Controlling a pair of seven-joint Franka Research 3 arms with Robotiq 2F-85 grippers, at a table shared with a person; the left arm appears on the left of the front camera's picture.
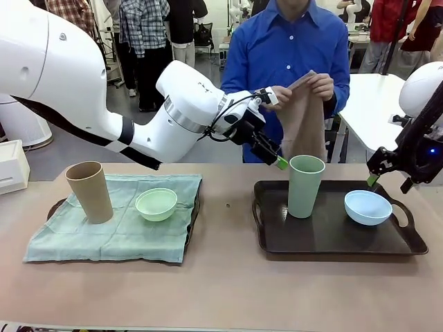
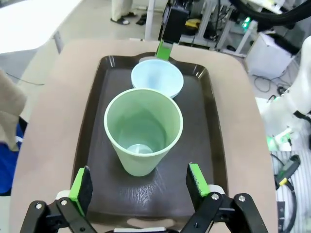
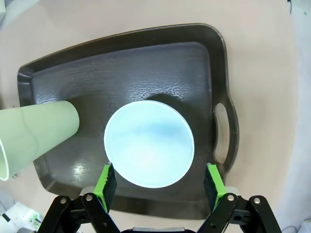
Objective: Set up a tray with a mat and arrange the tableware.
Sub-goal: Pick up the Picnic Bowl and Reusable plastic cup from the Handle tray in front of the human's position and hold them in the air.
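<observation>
Front view: left claw (image 1: 278,160) wide open, poised just beside sage cup (image 1: 306,185) rim. Right claw (image 1: 389,181) open above blue bowl (image 1: 367,207). Both items stand on bare dark tray (image 1: 332,242). Person holds tan mat (image 1: 303,124) behind it.

Risks: tall cup tips if finger clips rim on descent. Shallow bowl skids or flips under off-centre pinch.

Contents: sage cup, blue bowl, mint bowl (image 1: 156,204) empty. Tan cup (image 1: 90,191), upright on green mat (image 1: 111,235), likely empty; inside not visible.

Tan table (image 1: 228,290), white box (image 1: 12,166) by its left end, white table (image 1: 374,104) behind, bystanders (image 1: 145,34) beyond.
</observation>
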